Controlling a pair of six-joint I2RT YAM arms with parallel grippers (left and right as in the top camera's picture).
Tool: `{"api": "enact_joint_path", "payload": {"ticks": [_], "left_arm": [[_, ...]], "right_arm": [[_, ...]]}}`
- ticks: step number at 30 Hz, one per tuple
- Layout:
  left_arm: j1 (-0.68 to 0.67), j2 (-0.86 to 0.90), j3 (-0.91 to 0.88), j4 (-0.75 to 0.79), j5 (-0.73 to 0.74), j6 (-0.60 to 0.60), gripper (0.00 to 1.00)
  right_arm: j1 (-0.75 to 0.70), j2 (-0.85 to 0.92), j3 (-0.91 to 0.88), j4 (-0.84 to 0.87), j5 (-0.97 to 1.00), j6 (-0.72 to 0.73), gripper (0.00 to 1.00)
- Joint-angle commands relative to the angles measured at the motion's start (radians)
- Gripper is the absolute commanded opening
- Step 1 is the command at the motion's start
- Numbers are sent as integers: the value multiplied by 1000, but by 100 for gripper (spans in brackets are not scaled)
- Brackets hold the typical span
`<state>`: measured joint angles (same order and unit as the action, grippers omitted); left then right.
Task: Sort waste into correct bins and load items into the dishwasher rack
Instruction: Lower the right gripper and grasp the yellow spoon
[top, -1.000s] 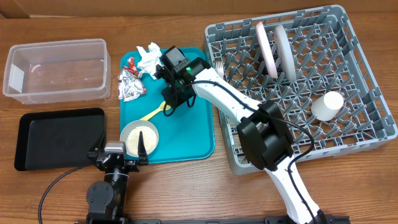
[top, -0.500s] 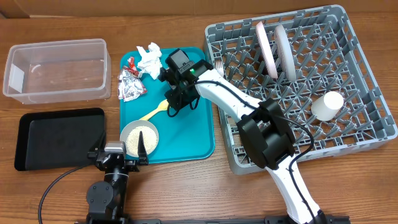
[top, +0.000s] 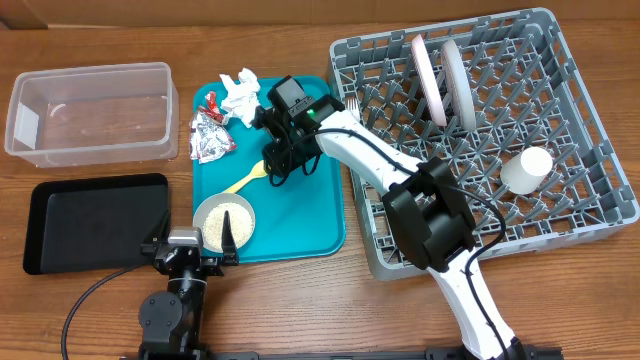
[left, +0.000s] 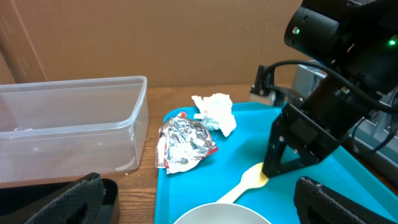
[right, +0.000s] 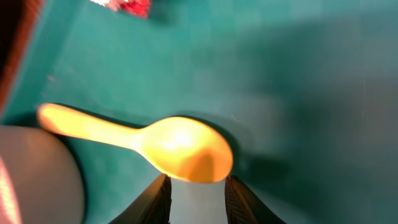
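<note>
Sitting at right, dishwasher rack (top: 560, 100): two plates (top: 457, 85) upright, cup (top: 527, 170) on its side. Teal tray (top: 300, 215) beside it carries bowl of grains (top: 224, 220), napkin (top: 240, 92), foil wrappers (top: 210, 135), yellow spoon (top: 245, 181). Right gripper (top: 275, 172) down on tray, jaws narrowly parted at spoon's bowl; grasp or not, cannot tell. Left gripper (top: 196, 243) spread wide, empty, near bowl.

Napkin (top: 239, 93): crumpled, white, at the far edge of the teal tray (top: 300, 215).
Foil wrapper (top: 210, 135): crinkled silver-and-red, on the tray's left rim.
Rice grains (top: 222, 224): heaped in the pale bowl (top: 205, 208), near-left corner.
Yellow spoon (top: 245, 180): flat, just beyond the bowl.
Plates (top: 456, 80): two upright between the pegs of the grey rack (top: 590, 190); white cup (top: 527, 168) nearby.
Clear tub (top: 90, 152), black tray (top: 95, 222): side by side, left.
</note>
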<state>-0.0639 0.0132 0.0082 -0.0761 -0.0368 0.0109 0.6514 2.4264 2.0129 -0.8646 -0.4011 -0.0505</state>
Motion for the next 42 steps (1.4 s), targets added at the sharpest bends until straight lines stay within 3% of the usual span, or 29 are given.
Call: {"api": "enact_joint_path", "payload": {"ticks": [1, 6, 14, 34, 42], "left_arm": [[3, -8, -3, 3, 5, 9, 100], [3, -8, -3, 2, 5, 9, 100], [3, -8, -3, 2, 5, 9, 100], [3, -8, -3, 2, 5, 9, 100], [3, -8, -3, 3, 5, 9, 100]], "right_arm": [[-23, -55, -2, 31, -72, 49, 29], [-34, -55, -3, 40, -63, 58, 25], [-35, -53, -4, 45, -38, 58, 32], [-28, 8, -5, 58, -50, 93, 30], [-28, 22, -5, 78, -167, 100, 29]]}}
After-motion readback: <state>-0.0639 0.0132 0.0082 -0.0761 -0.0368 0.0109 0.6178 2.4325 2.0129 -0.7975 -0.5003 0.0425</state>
